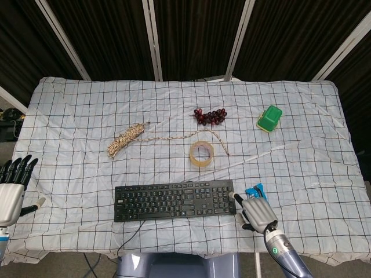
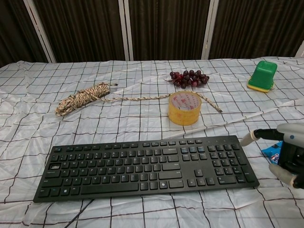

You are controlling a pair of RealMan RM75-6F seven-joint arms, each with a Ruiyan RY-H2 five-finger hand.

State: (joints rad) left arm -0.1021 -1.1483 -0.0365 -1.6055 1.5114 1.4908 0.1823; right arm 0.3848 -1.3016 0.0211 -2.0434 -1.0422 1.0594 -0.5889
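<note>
My right hand (image 1: 257, 213) hangs over the table's front right, just beside the right end of the black keyboard (image 1: 175, 200). It covers most of a blue snack packet (image 1: 255, 190), of which only the far end shows. In the chest view the right hand (image 2: 287, 154) has its thumb stretched toward the keyboard (image 2: 142, 164) and its fingers partly closed, with a corner of the packet (image 2: 271, 151) peeking out behind it. Whether it touches the packet I cannot tell. My left hand (image 1: 11, 194) hovers off the table's front left edge, fingers straight and apart, holding nothing.
A roll of yellow tape (image 1: 201, 152) stands behind the keyboard. A bundle of rope (image 1: 126, 139) lies to the left, its loose end trailing toward the tape. Dark grapes (image 1: 210, 116) and an upturned green cup (image 1: 269, 118) sit farther back on the checked cloth (image 1: 69, 116).
</note>
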